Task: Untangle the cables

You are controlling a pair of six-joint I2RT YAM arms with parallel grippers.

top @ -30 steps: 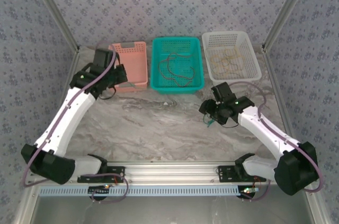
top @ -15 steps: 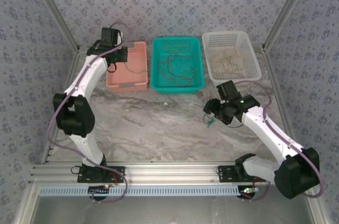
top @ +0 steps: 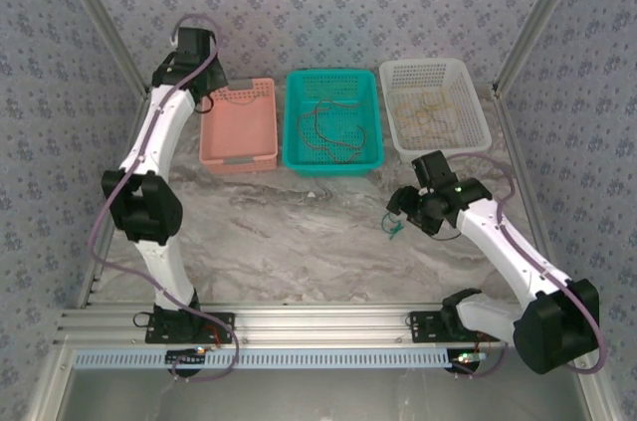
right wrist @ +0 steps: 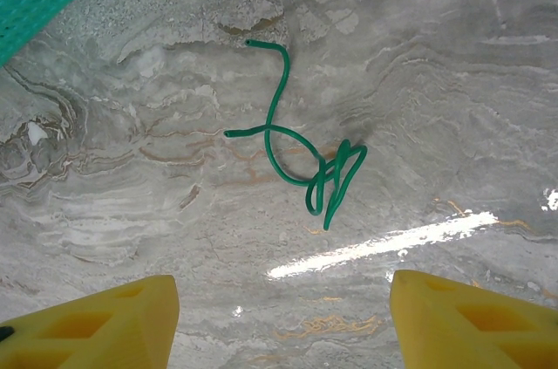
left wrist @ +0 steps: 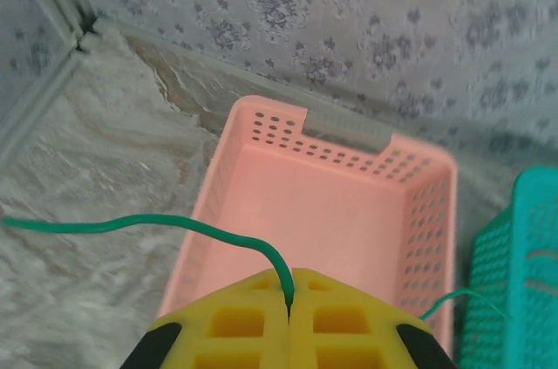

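**Green cable going to the pink basket, second one waiting on the desk**

Left fingers are pinching shut on a green cable and holding it up over the far left corner of the pink basket. One end is trailing left, out past the rim and over the desk. A shorter end is poking right, toward the teal basket.

Right fingers are spread wide and gripping nothing. They're hovering over a second green cable, which is lying on bare desk. It's crossing itself in one loop and bunching into a tight fold at one end. From the top view it's sitting just beside the right fingers, well in front of the baskets.

The teal basket is holding a dark reddish cable. The white basket is holding a pale yellowish one.

My read: we're in the drop-off step for the left cable, and the right pick isn't started yet.

- **Left:** it's looking off-centre, so I'd shift it further over the basket and lower it before opening. Otherwise the long tail is likely landing outside the rim.
- **Right:** it needs to come down and close on a single strand, say the straight run near the free end. Grabbing the folded bunch is probably just tightening it.
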